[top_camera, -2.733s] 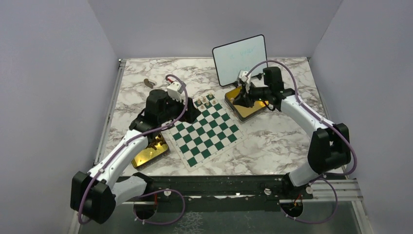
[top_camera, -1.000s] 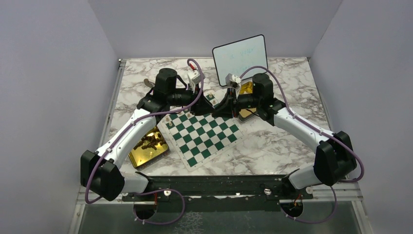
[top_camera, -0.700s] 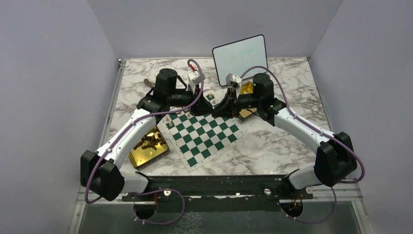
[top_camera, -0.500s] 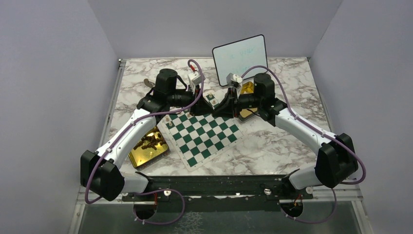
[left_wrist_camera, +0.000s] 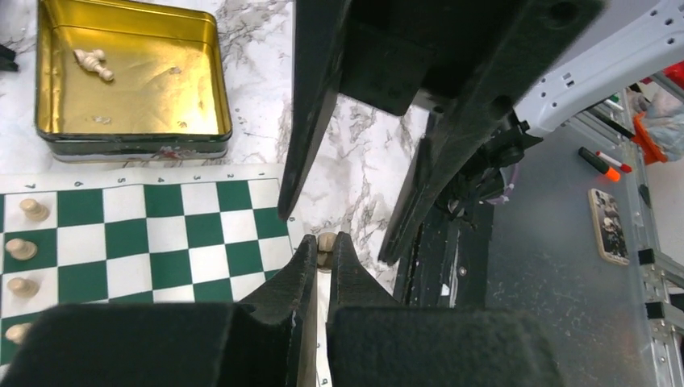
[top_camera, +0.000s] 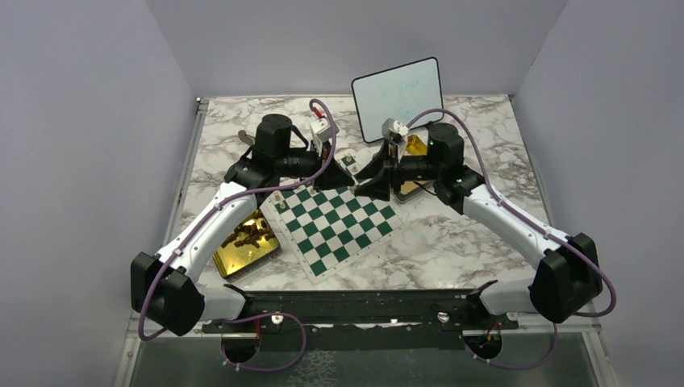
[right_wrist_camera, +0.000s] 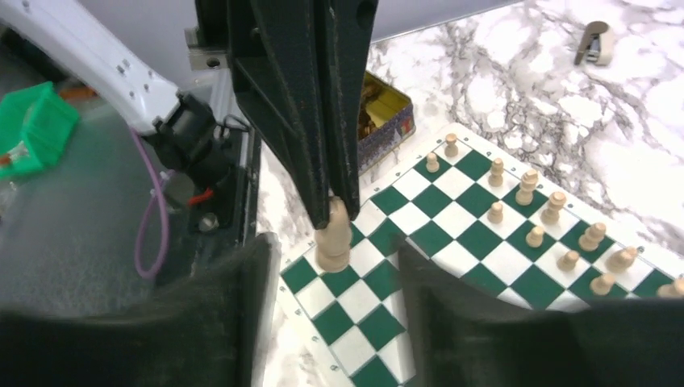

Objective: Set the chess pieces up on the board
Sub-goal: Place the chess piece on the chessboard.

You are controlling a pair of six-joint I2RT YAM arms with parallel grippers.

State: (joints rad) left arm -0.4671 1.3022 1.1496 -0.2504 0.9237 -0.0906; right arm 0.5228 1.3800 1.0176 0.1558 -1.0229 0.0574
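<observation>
At the table's left we enter a gold tin (top_camera: 234, 260) just beside the board (top_camera: 343, 226), with dark chessmen (top_camera: 252, 234) heaped inside.

Next, the left gripper (left_wrist_camera: 323, 244). Its fingers are drawn tight together on one pale chessman (right_wrist_camera: 332, 234). They pinch it by the head, and the flared base hangs free below. The piece is in the air over the board and touches no square. We cannot tell which square lies under it.

Next, the right gripper (right_wrist_camera: 331, 266). Its fingers stand wide on either side of that same chessman, with a clear gap on both flanks.

Beyond it, standing pale pieces (right_wrist_camera: 524, 187) are ranked along one end of the board.

At the right is a second gold tin (left_wrist_camera: 129, 145), with two pale pieces (left_wrist_camera: 93, 63) lying close together in it.

Handling, in our judgement:
- The chessman is turned wood, so it is very light, stiff and not fragile.
- Its smooth, rounded surface may let it slip or swivel under a two-point pinch.
- A grip at the head leaves the base free to swing. We would rate the narrow waist under the collar as the steadier hold.
- The flat base should stand well if lowered upright.
- Its neighbours stand close together and would topple at a light touch.
</observation>
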